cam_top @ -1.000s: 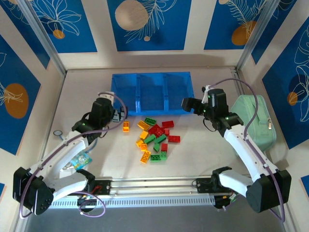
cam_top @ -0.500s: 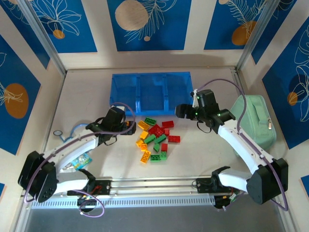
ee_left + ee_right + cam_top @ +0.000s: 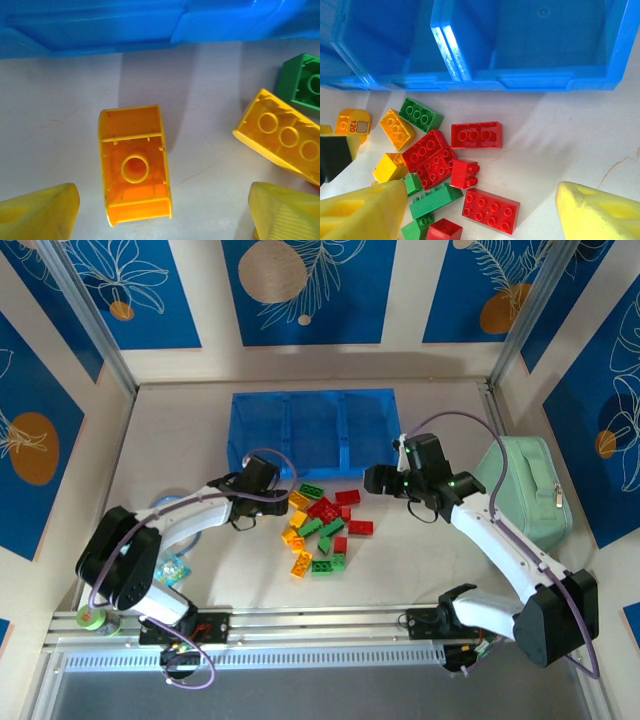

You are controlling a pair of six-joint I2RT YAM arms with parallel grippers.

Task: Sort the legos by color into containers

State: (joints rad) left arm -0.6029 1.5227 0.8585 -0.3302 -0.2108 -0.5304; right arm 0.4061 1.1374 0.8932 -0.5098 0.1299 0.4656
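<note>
Pickup: left end effector, spread wide, hangs over an orange brick; next, close, lift to tray at 12 o'clock.

glossy plastic legos, opaque smooth plastic tray

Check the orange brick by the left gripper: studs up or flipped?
Flipped. The orange brick shows its hollow underside and centre tube, lying on the table.
</note>
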